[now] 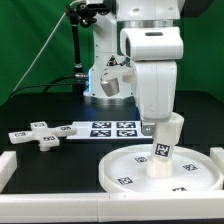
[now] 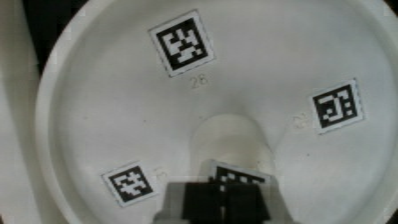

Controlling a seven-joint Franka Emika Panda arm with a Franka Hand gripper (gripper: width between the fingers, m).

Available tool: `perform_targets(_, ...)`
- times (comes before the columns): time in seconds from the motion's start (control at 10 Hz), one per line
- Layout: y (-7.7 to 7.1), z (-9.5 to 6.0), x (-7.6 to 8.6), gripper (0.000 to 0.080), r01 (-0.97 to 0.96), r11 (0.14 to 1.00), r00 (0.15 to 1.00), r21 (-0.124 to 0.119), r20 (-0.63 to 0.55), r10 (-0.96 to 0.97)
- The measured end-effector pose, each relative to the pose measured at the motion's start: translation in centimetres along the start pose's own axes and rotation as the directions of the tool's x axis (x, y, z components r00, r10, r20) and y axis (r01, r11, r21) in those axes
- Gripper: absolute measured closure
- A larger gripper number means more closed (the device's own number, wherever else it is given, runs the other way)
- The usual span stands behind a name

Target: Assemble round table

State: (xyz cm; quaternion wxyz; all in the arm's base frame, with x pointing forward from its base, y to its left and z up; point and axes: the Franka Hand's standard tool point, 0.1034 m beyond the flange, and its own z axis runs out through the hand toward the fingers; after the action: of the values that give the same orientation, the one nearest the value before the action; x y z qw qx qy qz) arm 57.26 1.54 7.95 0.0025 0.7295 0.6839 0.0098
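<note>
While the gripper [image 1: 160,127] is keeping its fingers shut beside the short leg [image 1: 165,145], the leg is leaning unheld in the middle of the round disc [image 1: 122,168]. The cross foot [image 1: 36,133] is lying well off to the exterior view's left, just beside the marker board [image 1: 108,128]. White rails [image 1: 6,166] are sitting along the table edges.

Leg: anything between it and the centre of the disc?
Nothing visible. The leg leans unheld in the middle of the disc, lower end resting on it. The cross foot lies off to the exterior view's left, beside the marker board.
</note>
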Motion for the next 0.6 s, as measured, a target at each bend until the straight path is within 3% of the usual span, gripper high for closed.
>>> perform_targets(0.3,0.01,0.02,-0.13,0.0798,-0.018,1.000,1.000,0.000,0.000,0.018)
perform_targets(0.4,0.09,-0.01,-0.09,0.0798,-0.012,1.000,1.000,-0.004,0.000,0.012)
perform_targets(0.5,0.47,-0.16,0.13,0.0783,0.015,1.000,1.000,-0.027,0.000,-0.015)
perform_targets(0.6,0.43,-0.12,-0.01,0.0783,0.009,1.000,1.000,-0.025,0.001,-0.009)
